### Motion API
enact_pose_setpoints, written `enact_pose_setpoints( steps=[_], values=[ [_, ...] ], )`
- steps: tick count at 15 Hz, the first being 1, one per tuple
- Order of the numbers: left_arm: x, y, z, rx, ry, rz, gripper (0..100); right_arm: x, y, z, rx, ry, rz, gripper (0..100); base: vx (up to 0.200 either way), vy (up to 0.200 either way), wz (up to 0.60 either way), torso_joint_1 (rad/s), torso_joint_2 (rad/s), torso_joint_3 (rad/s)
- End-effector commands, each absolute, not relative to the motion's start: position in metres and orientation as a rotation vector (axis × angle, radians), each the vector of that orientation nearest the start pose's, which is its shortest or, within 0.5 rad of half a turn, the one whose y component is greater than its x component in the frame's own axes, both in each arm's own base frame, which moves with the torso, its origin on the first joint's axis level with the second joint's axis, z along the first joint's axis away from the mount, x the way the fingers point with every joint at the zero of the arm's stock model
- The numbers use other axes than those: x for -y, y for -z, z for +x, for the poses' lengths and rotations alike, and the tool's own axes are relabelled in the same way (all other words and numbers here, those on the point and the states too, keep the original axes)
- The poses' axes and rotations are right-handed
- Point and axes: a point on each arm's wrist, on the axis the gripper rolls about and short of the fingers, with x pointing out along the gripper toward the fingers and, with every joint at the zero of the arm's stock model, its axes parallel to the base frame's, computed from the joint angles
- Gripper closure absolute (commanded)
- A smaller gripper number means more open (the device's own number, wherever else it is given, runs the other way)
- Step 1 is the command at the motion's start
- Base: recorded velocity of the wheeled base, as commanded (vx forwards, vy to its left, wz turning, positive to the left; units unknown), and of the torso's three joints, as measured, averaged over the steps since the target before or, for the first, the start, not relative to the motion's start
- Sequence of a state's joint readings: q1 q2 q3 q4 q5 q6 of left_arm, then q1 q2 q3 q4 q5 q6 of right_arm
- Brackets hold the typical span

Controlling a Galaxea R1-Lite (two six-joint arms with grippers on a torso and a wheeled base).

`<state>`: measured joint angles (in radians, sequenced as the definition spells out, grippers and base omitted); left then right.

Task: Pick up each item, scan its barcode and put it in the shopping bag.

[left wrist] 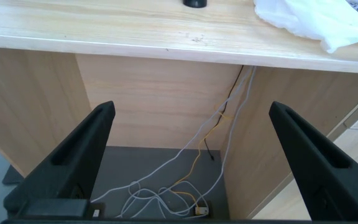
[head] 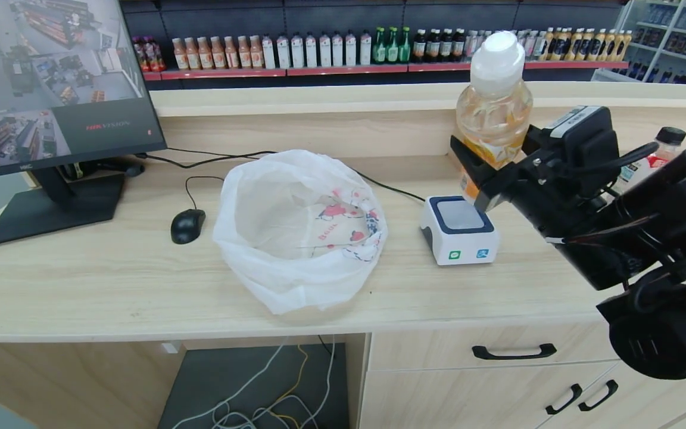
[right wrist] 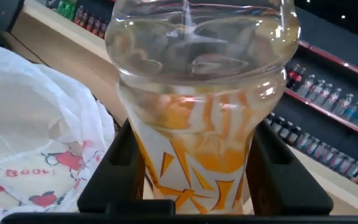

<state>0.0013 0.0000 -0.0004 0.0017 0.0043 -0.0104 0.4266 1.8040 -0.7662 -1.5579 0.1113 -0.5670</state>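
Observation:
My right gripper (head: 479, 173) is shut on a clear bottle (head: 493, 107) of pale yellow drink with a white cap and an orange label, held upright above and just behind the white barcode scanner (head: 459, 229). From the wrist, the bottle (right wrist: 201, 118) sits between the black fingers (right wrist: 114, 165). The white plastic shopping bag (head: 301, 229) stands open in the middle of the counter, left of the scanner, with red print on it. My left gripper (left wrist: 191, 162) hangs open in front of the counter's front edge, holding nothing.
A monitor (head: 51, 77) stands at the back left, with a black mouse (head: 187, 226) and cables beside the bag. Another small bottle (head: 655, 155) stands at the far right behind my arm. A raised ledge (head: 319, 98) runs along the counter's back. Drawers (head: 513, 351) are below at right.

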Motion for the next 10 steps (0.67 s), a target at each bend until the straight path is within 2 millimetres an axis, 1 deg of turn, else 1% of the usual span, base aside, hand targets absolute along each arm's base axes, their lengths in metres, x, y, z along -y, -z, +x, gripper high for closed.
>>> enact_pose_setpoints(
  steps=[1,4,9,10],
  values=[
    [0.000,-0.075,-0.023,-0.002,-0.006,-0.011,0,-0.115,-0.225,0.295,0.648,-0.324,-0.531,100,0.000,0.000,0.00,0.000,0.00,0.000],
    [0.000,-0.075,-0.023,-0.002,-0.006,-0.011,0,-0.103,-0.220,0.299,0.687,-0.396,-0.651,100,0.000,0.000,0.00,0.000,0.00,0.000],
    [0.000,-0.075,-0.023,-0.002,-0.006,-0.011,0,-0.104,-0.213,0.301,0.732,-0.457,-0.785,100,0.000,0.000,0.00,0.000,0.00,0.000],
    [0.000,-0.076,-0.023,0.000,-0.006,-0.011,0,-0.105,-0.208,0.301,0.727,-0.462,-0.807,100,0.000,0.000,0.00,0.000,0.00,0.000]
  ],
)
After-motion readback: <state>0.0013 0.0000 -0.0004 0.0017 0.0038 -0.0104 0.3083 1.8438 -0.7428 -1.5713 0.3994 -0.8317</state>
